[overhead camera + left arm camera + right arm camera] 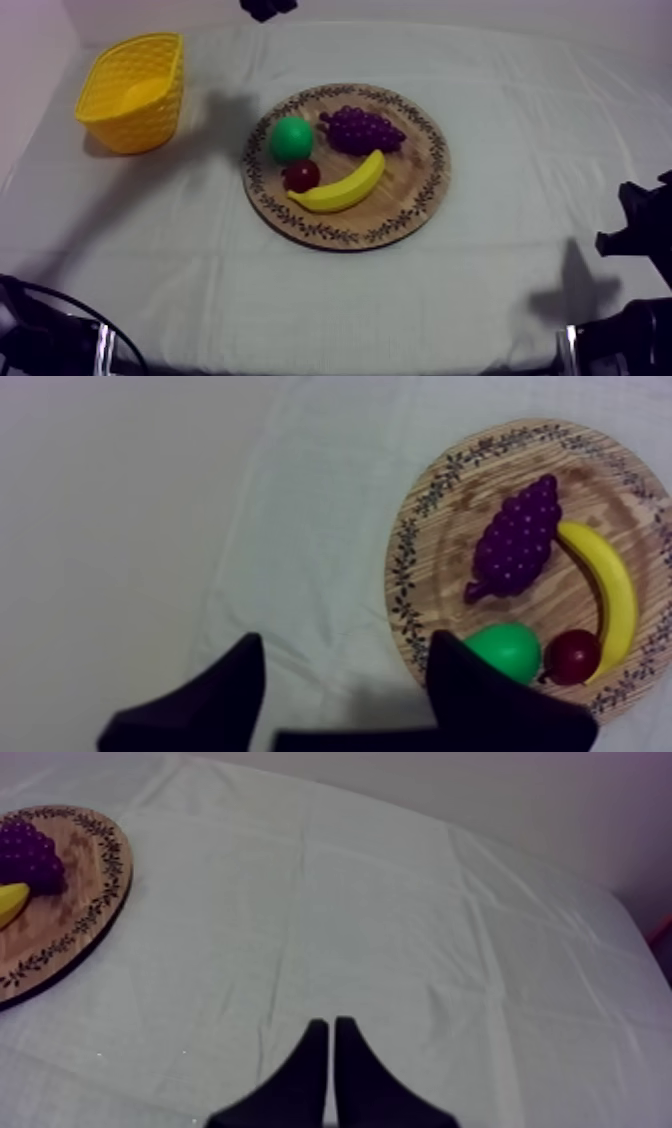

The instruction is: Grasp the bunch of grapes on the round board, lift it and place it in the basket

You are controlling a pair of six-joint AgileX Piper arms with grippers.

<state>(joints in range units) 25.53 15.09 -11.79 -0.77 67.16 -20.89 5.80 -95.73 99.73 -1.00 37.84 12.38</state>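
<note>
Beside the wooden board (450, 526), left claw (345, 641) gapes empty — right claw (331, 1022) pressed together.

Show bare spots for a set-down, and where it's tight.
Bare cloth right of the board, in front of it toward the near edge, and between board and basket. Crowded: board's left and middle, where grapes, pear, small red fruit and banana cluster.

Left claw (345, 651) has fingers spread apart; right claw (330, 1024) fingers pressed together.
</note>
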